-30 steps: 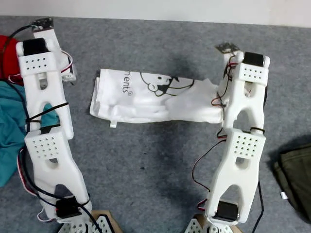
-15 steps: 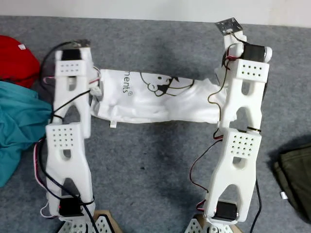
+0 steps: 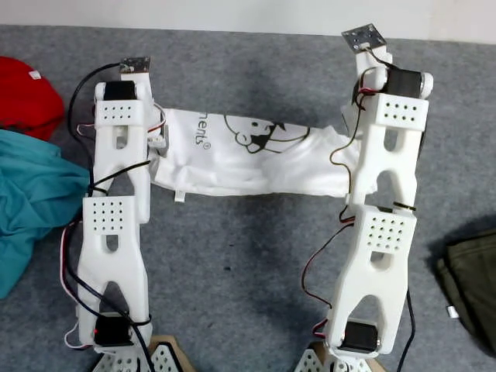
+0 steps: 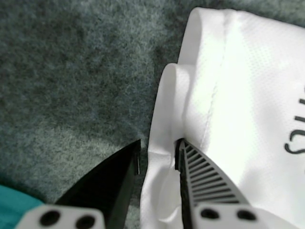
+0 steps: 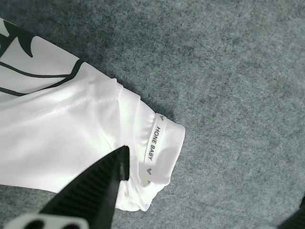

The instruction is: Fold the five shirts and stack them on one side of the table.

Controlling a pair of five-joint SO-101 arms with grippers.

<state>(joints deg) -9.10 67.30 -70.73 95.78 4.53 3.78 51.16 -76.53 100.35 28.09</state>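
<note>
High view has the left arm (image 3: 120,155) at the left end of the white shirt (image 3: 248,159), having swung in over the past second from out beside the teal garment (image 3: 35,201). The right arm (image 3: 387,155) has only edged a little farther along the shirt's right end. The shirt itself, a long folded band lying between the two arms, has hardly shifted. The left gripper (image 4: 159,152) is released, its jaws straddling the doubled hem. The right gripper (image 5: 213,179) gapes wide above the collar label (image 5: 153,144). Both ends look ready to be pinched for the next fold, so this shirt is judged half done. The surface is grey carpet (image 3: 248,271), with a red garment (image 3: 27,97) far left, a dark olive garment (image 3: 473,279) far right and a pale wall strip (image 3: 232,14) behind.
</note>
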